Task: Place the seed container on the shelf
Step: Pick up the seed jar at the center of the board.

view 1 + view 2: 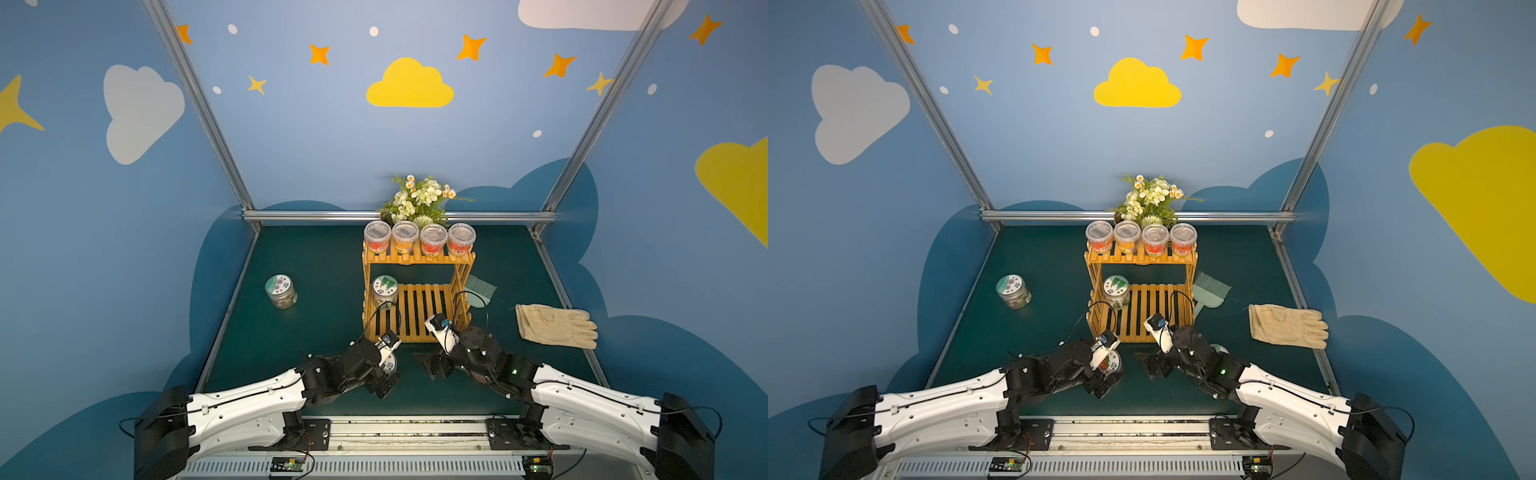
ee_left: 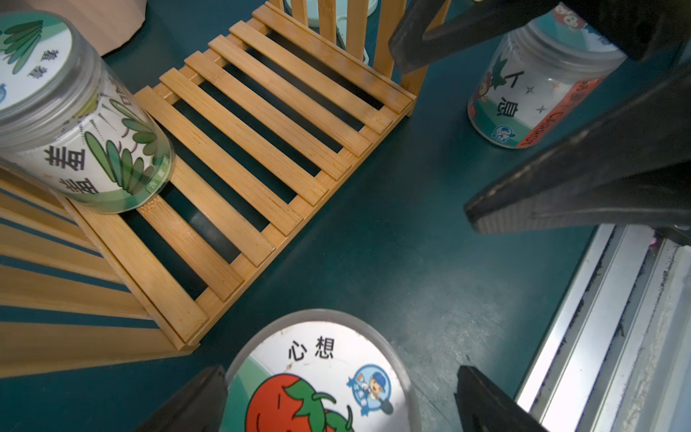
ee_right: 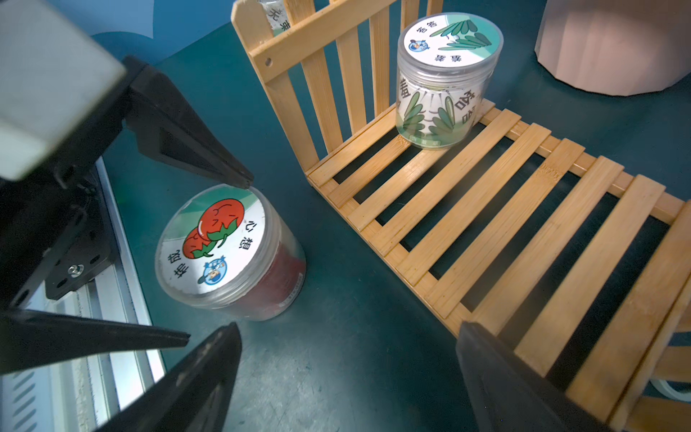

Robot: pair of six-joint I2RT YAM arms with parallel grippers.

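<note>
A clear seed container with a tomato lid (image 2: 318,377) (image 3: 215,247) stands on the green mat just in front of the shelf (image 1: 417,259) (image 2: 261,123) (image 3: 486,209). My left gripper (image 2: 336,377) (image 1: 386,380) hangs over it, open, one finger on each side of the lid, with a gap on one side. My right gripper (image 3: 347,336) (image 1: 432,361) is open over bare mat at the front edge of the shelf's lower tier. A leaf-labelled jar (image 1: 385,289) (image 3: 445,86) stands on that tier at its left end.
Several orange-filled cups (image 1: 419,239) line the top tier. Another jar (image 1: 281,291) stands far left on the mat, and a carrot jar (image 2: 531,89) sits behind my right gripper. A green brush (image 1: 480,289), a glove (image 1: 555,326) and potted flowers (image 1: 419,199) lie around the shelf.
</note>
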